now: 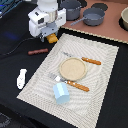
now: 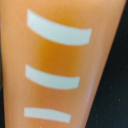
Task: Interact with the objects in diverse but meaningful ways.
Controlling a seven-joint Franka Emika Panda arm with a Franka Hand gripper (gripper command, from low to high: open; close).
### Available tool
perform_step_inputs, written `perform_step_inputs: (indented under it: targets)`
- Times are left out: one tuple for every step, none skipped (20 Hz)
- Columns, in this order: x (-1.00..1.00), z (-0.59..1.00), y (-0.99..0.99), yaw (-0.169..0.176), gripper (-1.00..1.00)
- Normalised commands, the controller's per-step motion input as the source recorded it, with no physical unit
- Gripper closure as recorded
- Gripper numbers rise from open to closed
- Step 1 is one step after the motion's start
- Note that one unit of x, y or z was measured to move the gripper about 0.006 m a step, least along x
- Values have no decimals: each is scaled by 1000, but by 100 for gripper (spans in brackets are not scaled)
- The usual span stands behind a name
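Gripper [image 1: 50,36] low at the far corner of the woven beige placemat [image 1: 100,70], directly over the ridged orange-yellow block [image 1: 52,38]. Wrist view filled by the block's orange face with three pale raised bars [image 2: 52,77]; fingers not visible in either view, so spread or pinching cannot be told. Only a sliver of the block shows under the white arm head in the exterior view.

Other items: thin dark-brown sausage-like stick [image 1: 37,51] on the black cloth just beside the mat edge, toward the exterior view's left; small white bone-shaped piece [image 1: 21,78] farther out on the cloth; light blue faceted cup [image 1: 61,93] on the mat's near side, close to an orange-handled fork [image 1: 74,84]. Round tan plate [image 1: 73,68] mid-mat, orange-handled knife [image 1: 90,61] beyond it. Grey pots [image 1: 93,17] behind.

Risks, judged:
- Block at the mat's border; uneven footing could tip it under contact.
- Ridged face may give poor pad seating; slip or twist on lift.
- Descent too far: block pressed into the cloth, mat dragged.
- Sideways sweep toward the stick could roll it away.
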Motion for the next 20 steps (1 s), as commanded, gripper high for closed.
perform_step_inputs:
  targets:
    - [-260, 0, 80, 0, 100]
    - [-300, 0, 46, 0, 100]
    - [-266, 0, 40, 0, 100]
    - [-257, 0, 34, 0, 100]
    - [-266, 0, 0, 0, 100]
    - [-254, 0, 0, 0, 100]
    - [-323, 49, -14, -12, 100]
    - [-434, 251, -194, -24, 100]
    - [-477, 366, -331, -26, 100]
    - [-417, 520, -386, -34, 100]
    - [-343, 657, -454, -36, 100]
    - [-363, 789, -551, -50, 100]
    - [-323, 869, -589, -54, 100]
    - [-266, 994, -571, -58, 100]
    - [-191, 1000, -574, -52, 100]
    - [-83, 1000, -549, -55, 100]
    - [0, 1000, -526, -56, 100]
    - [40, 1000, -491, -61, 100]
    - [340, 1000, -317, -80, 100]
    - [646, 1000, -111, -78, 100]
